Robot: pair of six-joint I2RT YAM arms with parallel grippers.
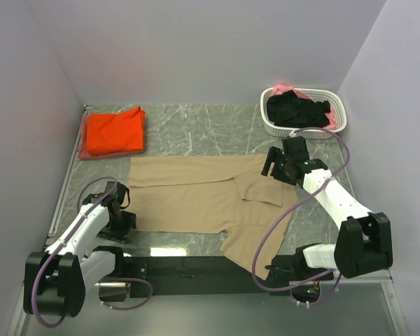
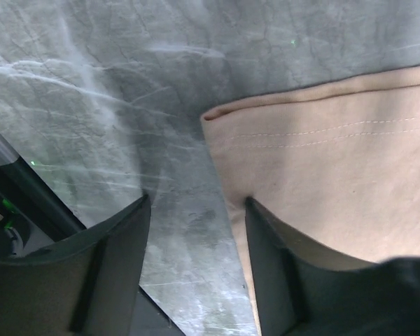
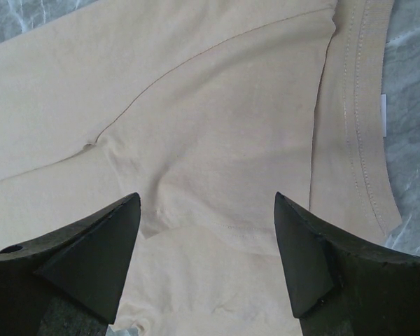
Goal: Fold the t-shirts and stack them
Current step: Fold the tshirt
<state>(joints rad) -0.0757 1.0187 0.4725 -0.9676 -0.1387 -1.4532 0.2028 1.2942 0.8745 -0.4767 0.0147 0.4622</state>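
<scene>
A tan t-shirt (image 1: 196, 196) lies spread flat on the grey marble table, one sleeve hanging toward the near edge. My left gripper (image 1: 123, 210) is open at the shirt's lower left hem corner (image 2: 217, 122); one finger (image 2: 273, 266) rests on the cloth edge, the other (image 2: 112, 259) on bare table. My right gripper (image 1: 274, 164) is open just above the shirt's collar and shoulder (image 3: 224, 140), holding nothing. A folded orange t-shirt (image 1: 114, 131) lies at the far left. Black (image 1: 297, 110) and pink (image 1: 285, 89) shirts fill the basket.
A white slotted basket (image 1: 269, 123) stands at the far right corner. Walls close in the table on the left, back and right. A black rail (image 1: 189, 266) runs along the near edge between the arm bases.
</scene>
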